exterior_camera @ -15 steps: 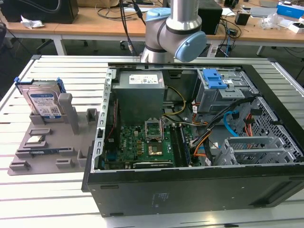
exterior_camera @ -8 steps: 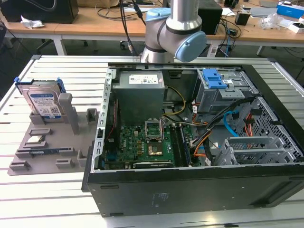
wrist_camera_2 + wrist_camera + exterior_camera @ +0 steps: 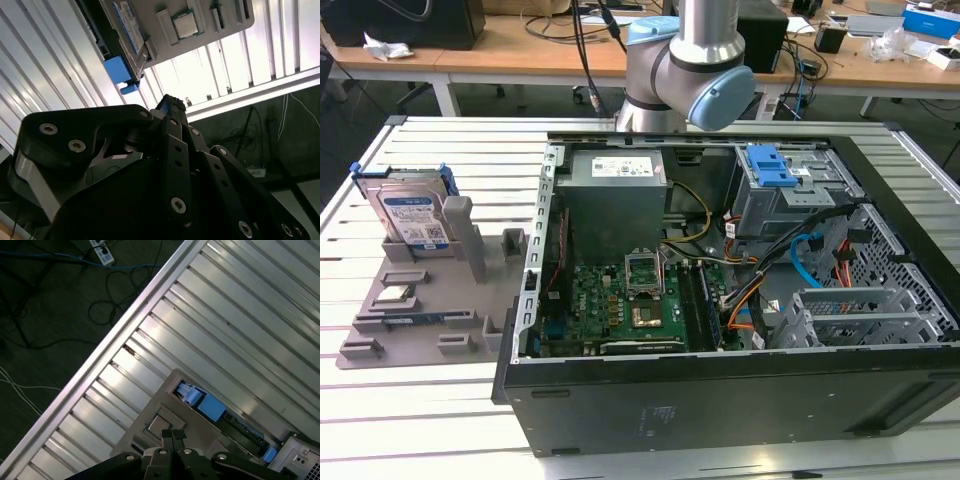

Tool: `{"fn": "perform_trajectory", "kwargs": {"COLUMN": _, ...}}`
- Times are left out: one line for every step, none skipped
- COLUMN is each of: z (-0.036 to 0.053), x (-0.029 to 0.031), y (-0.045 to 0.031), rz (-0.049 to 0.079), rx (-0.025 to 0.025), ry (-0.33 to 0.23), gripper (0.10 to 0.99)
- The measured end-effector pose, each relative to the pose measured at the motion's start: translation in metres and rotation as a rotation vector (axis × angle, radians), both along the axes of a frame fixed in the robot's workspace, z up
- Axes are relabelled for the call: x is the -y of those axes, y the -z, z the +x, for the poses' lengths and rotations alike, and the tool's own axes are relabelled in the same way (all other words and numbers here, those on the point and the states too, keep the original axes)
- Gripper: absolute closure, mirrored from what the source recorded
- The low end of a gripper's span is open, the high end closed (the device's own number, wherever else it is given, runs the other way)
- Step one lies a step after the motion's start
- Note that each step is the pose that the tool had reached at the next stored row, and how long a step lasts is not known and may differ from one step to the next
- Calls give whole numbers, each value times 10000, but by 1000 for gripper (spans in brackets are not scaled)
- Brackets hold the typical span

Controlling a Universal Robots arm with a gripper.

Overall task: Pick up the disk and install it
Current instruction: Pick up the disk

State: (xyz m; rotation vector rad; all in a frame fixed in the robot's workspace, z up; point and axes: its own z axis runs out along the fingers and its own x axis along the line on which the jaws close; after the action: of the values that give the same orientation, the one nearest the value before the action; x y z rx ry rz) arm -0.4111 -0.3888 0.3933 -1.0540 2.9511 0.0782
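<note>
Robot claw, its two fingertips pressed together with nothing between them, hangs over a slatted metal table. The disk stands on edge in a grey holder, well apart from the claw and out beyond its tips. A small square chip lies in the same holder, near the disk. An open computer case sits just beside the holder.

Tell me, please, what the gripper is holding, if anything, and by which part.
Nothing is held: the gripper is shut and empty, and the disk stands in the grey holder.
</note>
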Motion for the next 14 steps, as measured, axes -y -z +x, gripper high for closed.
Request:
{"fn": "perform_trajectory", "kwargs": {"z": 0, "x": 0, "y": 0, "rz": 0, "rx": 0, "ry": -140, "gripper": 980}}
{"fn": "perform_trajectory", "kwargs": {"z": 0, "x": 0, "y": 0, "rz": 0, "rx": -1, "ry": -237, "gripper": 980}}
{"fn": "perform_trajectory", "kwargs": {"z": 0, "x": 0, "y": 0, "rz": 0, "rx": 0, "ry": -373, "gripper": 980}}
{"fn": "perform_trajectory", "kwargs": {"z": 0, "x": 0, "y": 0, "rz": 0, "rx": 0, "ry": -478, "gripper": 980}}
{"fn": "perform_trajectory", "kwargs": {"z": 0, "x": 0, "y": 0, "rz": 0, "rx": 0, "ry": -646, "gripper": 980}}
{"fn": "perform_trajectory", "kwargs": {"z": 0, "x": 0, "y": 0, "rz": 0, "rx": 0, "ry": -777, "gripper": 980}}
{"fn": "perform_trajectory", "kwargs": {"z": 0, "x": 0, "y": -1, "rz": 0, "rx": -1, "ry": -948, "gripper": 980}}
{"fn": "perform_trajectory", "kwargs": {"z": 0, "x": 0, "y": 0, "rz": 0, "rx": 0, "ry": -1092, "gripper": 980}}
{"fn": "perform_trajectory", "kwargs": {"z": 0, "x": 0, "y": 0, "rz": 0, "rx": 0, "ry": -1241, "gripper": 980}}
{"fn": "perform_trajectory", "kwargs": {"z": 0, "x": 0, "y": 0, "rz": 0, "rx": 0, "ry": -1318, "gripper": 980}}
{"fn": "perform_trajectory", "kwargs": {"z": 0, "x": 0, "y": 0, "rz": 0, "rx": 0, "ry": -1395, "gripper": 980}}
{"fn": "perform_trajectory", "kwargs": {"z": 0, "x": 0, "y": 0, "rz": 0, "rx": 0, "ry": -1461, "gripper": 980}}
{"fn": "perform_trajectory", "kwargs": {"z": 0, "x": 0, "y": 0, "rz": 0, "rx": 0, "ry": -1542, "gripper": 980}}
{"fn": "perform_trajectory", "kwargs": {"z": 0, "x": 0, "y": 0, "rz": 0, "rx": -1, "ry": -1623, "gripper": 980}}
